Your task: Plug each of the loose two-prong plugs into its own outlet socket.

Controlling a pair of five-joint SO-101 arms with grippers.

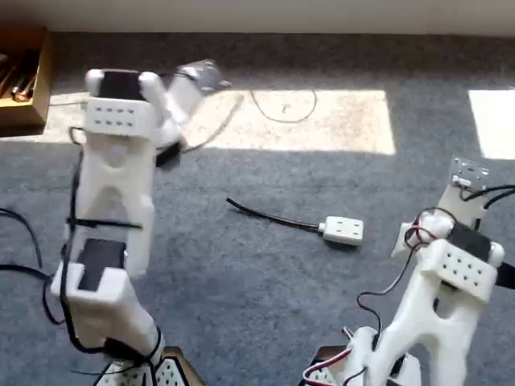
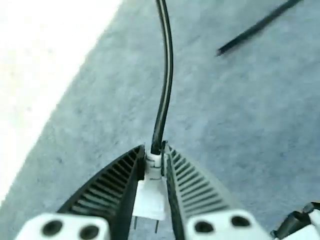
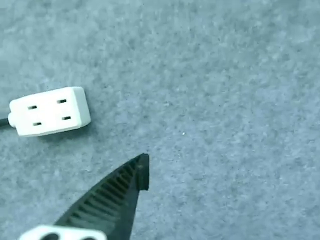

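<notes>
My left gripper (image 2: 150, 165) is shut on a white two-prong plug (image 2: 150, 197). The plug's prongs point back toward the camera, and its black cord (image 2: 165, 75) runs away over the carpet. In the high view that gripper (image 1: 197, 80) is raised at the far left, over the sunlit patch. A white outlet block (image 1: 344, 231) with several slots lies mid-carpet on a black cord (image 1: 265, 215). The same outlet block (image 3: 49, 111) lies flat, sockets up, off to the side of one black finger (image 3: 125, 187). My right gripper (image 1: 465, 178) hovers open and empty to the block's right.
Grey carpet covers the floor, with bright sunlit patches (image 1: 322, 121) at the back. A thin cable loop (image 1: 283, 112) lies in the sunlit area. A wooden box (image 1: 24, 76) stands at the far left. Both arm bases sit along the near edge.
</notes>
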